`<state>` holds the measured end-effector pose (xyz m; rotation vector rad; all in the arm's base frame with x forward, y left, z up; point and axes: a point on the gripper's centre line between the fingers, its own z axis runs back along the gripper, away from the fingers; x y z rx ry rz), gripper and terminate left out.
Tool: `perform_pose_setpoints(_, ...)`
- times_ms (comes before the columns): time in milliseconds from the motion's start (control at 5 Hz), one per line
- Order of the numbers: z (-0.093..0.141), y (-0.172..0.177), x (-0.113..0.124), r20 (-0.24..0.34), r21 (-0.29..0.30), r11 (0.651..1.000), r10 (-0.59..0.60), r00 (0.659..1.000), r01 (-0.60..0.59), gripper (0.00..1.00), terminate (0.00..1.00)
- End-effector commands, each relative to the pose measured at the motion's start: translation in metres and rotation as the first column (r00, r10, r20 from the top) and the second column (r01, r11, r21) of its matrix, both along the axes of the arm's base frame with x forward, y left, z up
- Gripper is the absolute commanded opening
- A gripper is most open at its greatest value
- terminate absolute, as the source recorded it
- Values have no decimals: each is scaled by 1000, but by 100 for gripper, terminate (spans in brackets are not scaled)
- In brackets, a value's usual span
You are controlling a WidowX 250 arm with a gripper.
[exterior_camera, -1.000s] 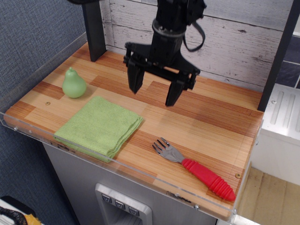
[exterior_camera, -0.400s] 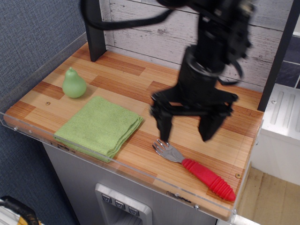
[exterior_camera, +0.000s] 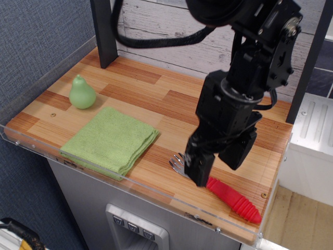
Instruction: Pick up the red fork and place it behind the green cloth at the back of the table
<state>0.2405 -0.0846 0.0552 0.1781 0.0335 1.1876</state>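
Red fork (exterior_camera: 225, 190) lies where it lay a second ago, near the front right corner of the tabletop (exterior_camera: 156, 104), tines toward the left and its ribbed red handle running toward that corner. What has changed is the arm: a second ago it hung over the middle of the tabletop toward the back edge, then it swung rightward and forward, and now it has dropped low over the fork. Going from the left edge, the pale green pear toy (exterior_camera: 82, 93) stands near the back left, and the green cloth (exterior_camera: 111, 139) lies folded along the front edge on the left side; neither has shifted. Further right, the black arm reaches down from the upper right and leans forward and leftward, its bulky wrist turned so that the pincer (exterior_camera: 208, 165) points down at the tabletop close to the front edge. The pincer covers the neck of the fork, so only the tips of the tines show at its left and the red handle comes out from under it on the right. One dark finger (exterior_camera: 200, 167) stands on the near side of the fork; the other is in view on the far side. Whether the pincer is wide or closed on the fork cannot be told from this view.
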Motion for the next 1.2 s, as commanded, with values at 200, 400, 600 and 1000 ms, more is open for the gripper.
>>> perform_pose_setpoints(200,-11,-10,15,176,-144,985,115,978,-90,100,0)
perform_pose_setpoints(400,-22,-14,20,146,-140,986,113,983,-92,100,0)
perform_pose_setpoints(600,-32,-13,22,137,-123,987,117,984,-100,100,0)
perform_pose_setpoints(1000,-38,-7,16,162,-50,985,168,972,-162,0,0)
